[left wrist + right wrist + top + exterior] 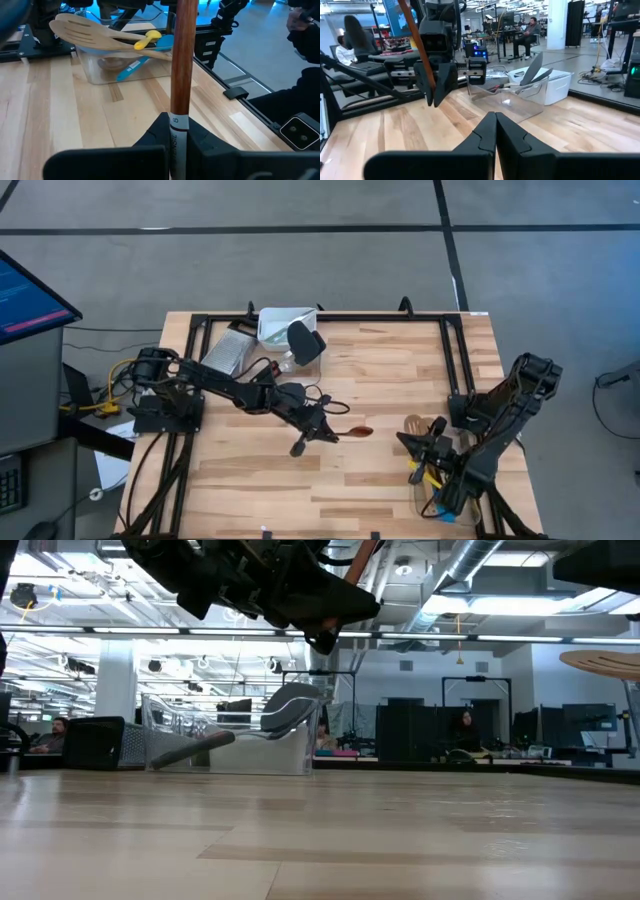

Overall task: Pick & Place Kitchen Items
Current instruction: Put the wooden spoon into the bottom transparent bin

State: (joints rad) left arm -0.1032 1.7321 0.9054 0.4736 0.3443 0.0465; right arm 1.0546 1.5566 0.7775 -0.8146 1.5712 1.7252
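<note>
My left gripper [322,426] hangs over the table's middle, shut on a red-brown wooden spoon with a white label on its near end [298,448]. My right gripper [495,131] is shut on nothing, well above the right side of the table [410,444], pointing at the left gripper [436,92]. Beside it stands a clear tub [100,70] holding a wooden slotted turner [92,31], a yellow spoon [150,37] and a blue spoon [132,67]. A second clear tub [230,745] at the far edge holds a grey spatula [285,708], which leans on its rim. My left gripper pinches the utensil between its two fingers at the white band [175,121] where the wooden handle ends. The fingers come slanting down from the table's left and lie across the shaft. The utensil is lifted clear of the table and tilted, its far end [362,430] rising toward the right.
A black metal frame [455,350] runs along the far and side edges of the table. A white container [283,323] and a grey mesh basket sit at the far left. Bare wood [350,500] lies between the arms and the near edge. People sit in the room beyond.
</note>
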